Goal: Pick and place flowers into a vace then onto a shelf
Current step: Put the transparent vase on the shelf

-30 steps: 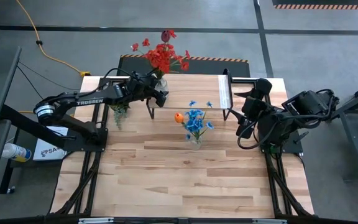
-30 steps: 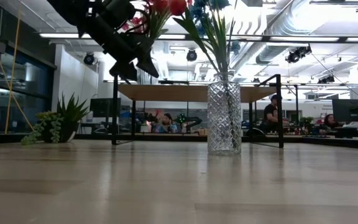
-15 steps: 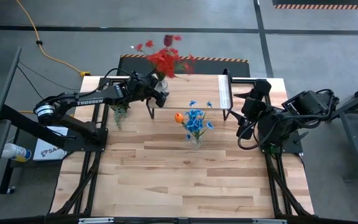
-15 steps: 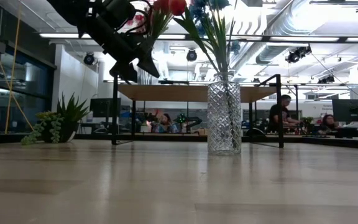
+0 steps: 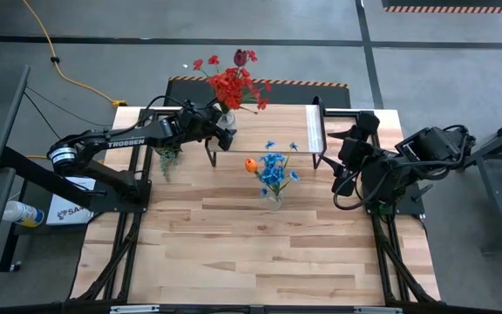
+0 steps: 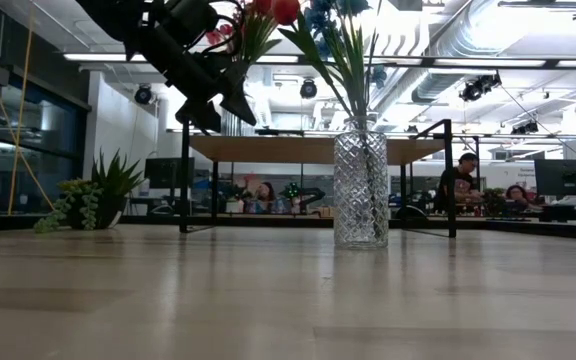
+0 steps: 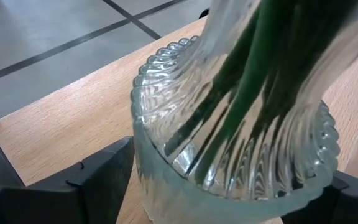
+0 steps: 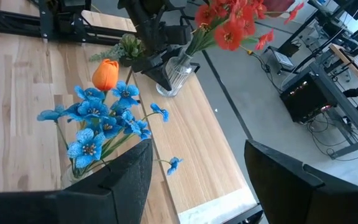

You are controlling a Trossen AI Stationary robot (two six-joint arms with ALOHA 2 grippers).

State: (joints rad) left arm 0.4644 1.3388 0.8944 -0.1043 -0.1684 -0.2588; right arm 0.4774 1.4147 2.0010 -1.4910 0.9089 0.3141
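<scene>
Near vase: a cut-glass vase (image 6: 360, 185) stands on the table (image 5: 260, 253), well short of the shelf, holding the blue flowers (image 5: 274, 167) and the orange tulip (image 5: 250, 164).
Right gripper: the right gripper (image 5: 342, 148) waits beside the shelf's right end, fingers parted, holding nothing.
Left gripper: the left gripper (image 5: 226, 129) sits at the shelf's left end, its fingers (image 7: 101, 177) spread wide on either side of a ribbed vase (image 7: 235, 155); whether the pads touch the glass cannot be told.
Task's thing: the ribbed vase, with the red flowers (image 5: 232, 83) and the maroon tulip (image 5: 240, 58), stands on the shelf (image 5: 268, 118).
Step in hand: judged a release after placing.
Doing it well: the arm would best back straight away, level, so neither finger clips the top-heavy vase.
Surface: light plank table, with a small green tuft (image 6: 93, 200) at its left.
Room: an open workshop beyond, with ceiling lights and people (image 6: 460, 180) at desks.
</scene>
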